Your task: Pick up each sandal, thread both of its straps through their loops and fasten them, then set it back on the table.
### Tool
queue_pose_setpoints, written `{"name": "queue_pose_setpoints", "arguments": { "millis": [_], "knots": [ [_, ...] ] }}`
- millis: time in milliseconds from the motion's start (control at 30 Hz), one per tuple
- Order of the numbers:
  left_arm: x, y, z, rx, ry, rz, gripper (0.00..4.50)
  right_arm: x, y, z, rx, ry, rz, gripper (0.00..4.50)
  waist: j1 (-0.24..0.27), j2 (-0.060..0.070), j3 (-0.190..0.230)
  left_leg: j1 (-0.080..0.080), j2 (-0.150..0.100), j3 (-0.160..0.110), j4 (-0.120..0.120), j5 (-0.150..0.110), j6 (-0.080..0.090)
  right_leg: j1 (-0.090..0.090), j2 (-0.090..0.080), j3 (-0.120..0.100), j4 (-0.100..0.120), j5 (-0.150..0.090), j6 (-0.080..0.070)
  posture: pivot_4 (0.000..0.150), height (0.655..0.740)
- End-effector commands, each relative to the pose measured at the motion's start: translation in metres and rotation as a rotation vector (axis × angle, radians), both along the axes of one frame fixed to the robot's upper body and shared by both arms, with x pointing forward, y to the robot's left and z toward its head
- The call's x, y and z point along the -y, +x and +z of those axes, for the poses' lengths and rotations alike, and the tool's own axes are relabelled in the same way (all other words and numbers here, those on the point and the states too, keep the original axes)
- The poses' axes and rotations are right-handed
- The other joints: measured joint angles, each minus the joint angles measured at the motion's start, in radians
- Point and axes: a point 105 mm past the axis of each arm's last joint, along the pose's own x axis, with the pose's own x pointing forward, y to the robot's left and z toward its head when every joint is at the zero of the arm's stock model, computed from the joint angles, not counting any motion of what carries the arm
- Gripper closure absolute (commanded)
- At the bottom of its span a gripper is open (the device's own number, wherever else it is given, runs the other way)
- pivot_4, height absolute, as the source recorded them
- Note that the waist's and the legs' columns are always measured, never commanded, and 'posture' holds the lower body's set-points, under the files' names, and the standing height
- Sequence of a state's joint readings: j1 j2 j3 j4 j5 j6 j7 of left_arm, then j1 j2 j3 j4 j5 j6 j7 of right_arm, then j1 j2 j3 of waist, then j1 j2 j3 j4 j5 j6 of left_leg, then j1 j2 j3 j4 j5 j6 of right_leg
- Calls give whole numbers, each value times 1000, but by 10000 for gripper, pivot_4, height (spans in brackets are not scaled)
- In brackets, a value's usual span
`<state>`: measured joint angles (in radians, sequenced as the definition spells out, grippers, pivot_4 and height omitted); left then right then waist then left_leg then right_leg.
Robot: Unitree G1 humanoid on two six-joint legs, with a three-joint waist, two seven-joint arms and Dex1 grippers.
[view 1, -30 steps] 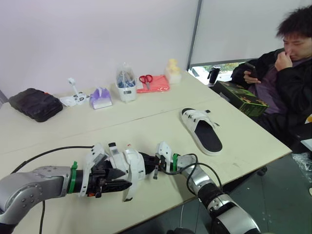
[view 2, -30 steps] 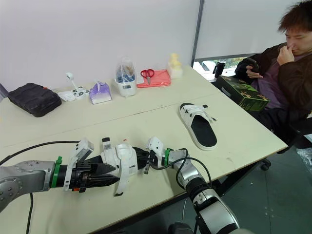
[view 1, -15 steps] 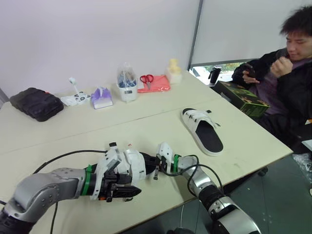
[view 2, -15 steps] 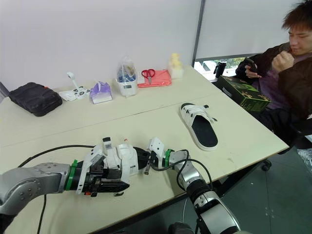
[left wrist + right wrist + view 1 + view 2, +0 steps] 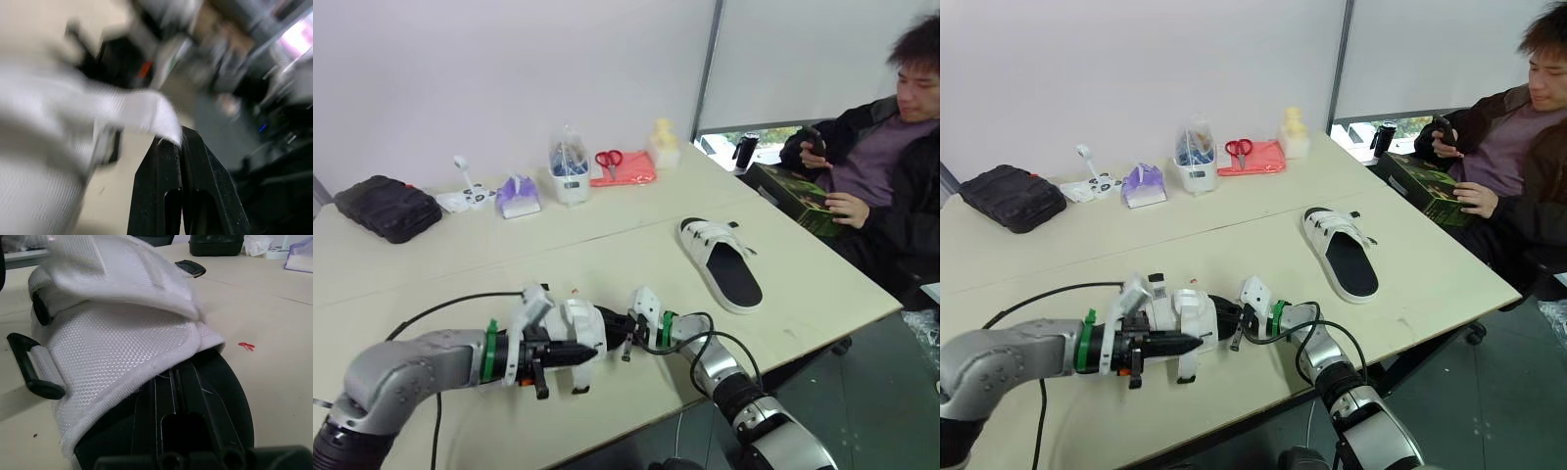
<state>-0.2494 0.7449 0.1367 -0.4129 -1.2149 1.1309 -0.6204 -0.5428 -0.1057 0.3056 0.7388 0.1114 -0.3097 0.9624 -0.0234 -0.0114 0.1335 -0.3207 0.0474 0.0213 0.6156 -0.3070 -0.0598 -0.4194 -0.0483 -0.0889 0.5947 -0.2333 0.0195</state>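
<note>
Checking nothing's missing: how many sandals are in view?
2. The near sandal is by the table's front edge, between the left gripper and right gripper; the far sandal lies flat farther right, toward the seated person.

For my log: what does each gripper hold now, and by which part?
The left gripper pinches the end of a white strap; the right gripper grips the same sandal by its black sole.

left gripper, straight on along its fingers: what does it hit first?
The white sandal right in front: the left gripper is shut on its strap, aimed at the upper. Beyond that, probably the right gripper, though depth is unclear.
</note>
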Motion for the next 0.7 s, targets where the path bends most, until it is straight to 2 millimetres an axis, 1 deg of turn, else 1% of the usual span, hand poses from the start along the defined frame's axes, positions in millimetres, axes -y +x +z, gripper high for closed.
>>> {"name": "queue_pose_setpoints", "arguments": {
  "millis": [33,67,133,167,233,333,433,533,700],
  "knots": [
    [0,7,24,13,-111,32,44521,38,-40,-96,-326,-266,-43,45000,2,0,0,0,0,0,0,0,0,1,0,0,0,0,0,1500,7400],
    [0,10,25,12,-115,47,44521,38,-40,-96,-326,-266,-42,45000,2,0,0,0,0,1,0,0,0,4,0,0,0,0,0,1500,7400],
    [0,29,12,14,-70,129,44521,36,-39,-94,-323,-264,-42,45000,4,-1,1,0,0,1,-1,-1,2,7,1,1,0,0,0,1500,7400],
    [0,34,6,13,-52,151,44521,35,-38,-94,-322,-263,-42,45000,5,-1,0,1,0,0,0,-2,2,8,1,1,0,0,0,1500,7400],
    [0,42,-5,11,-35,184,44521,34,-38,-93,-320,-262,-42,45000,5,-1,0,1,0,0,0,-2,2,9,2,1,0,0,0,1500,7400],
    [2,48,-10,26,-28,203,44521,33,-38,-93,-320,-259,-43,45000,5,-1,0,1,0,0,0,-2,2,8,2,2,1,0,0,1500,7400],
    [2,49,-11,24,-37,205,44521,34,-39,-94,-322,-257,-44,45000,6,-1,0,1,0,0,0,-2,2,8,2,2,1,0,0,1500,7400],
    [2,45,-14,-1,-50,190,44521,35,-41,-95,-324,-258,-46,45000,6,-1,0,1,0,0,0,-2,2,8,2,2,1,0,0,1500,7400],
    [1,39,-7,-56,-106,163,44521,37,-40,-95,-324,-259,-52,45000,6,-1,1,1,0,0,0,-2,2,8,2,2,1,0,0,1500,7400]
  ]
}}
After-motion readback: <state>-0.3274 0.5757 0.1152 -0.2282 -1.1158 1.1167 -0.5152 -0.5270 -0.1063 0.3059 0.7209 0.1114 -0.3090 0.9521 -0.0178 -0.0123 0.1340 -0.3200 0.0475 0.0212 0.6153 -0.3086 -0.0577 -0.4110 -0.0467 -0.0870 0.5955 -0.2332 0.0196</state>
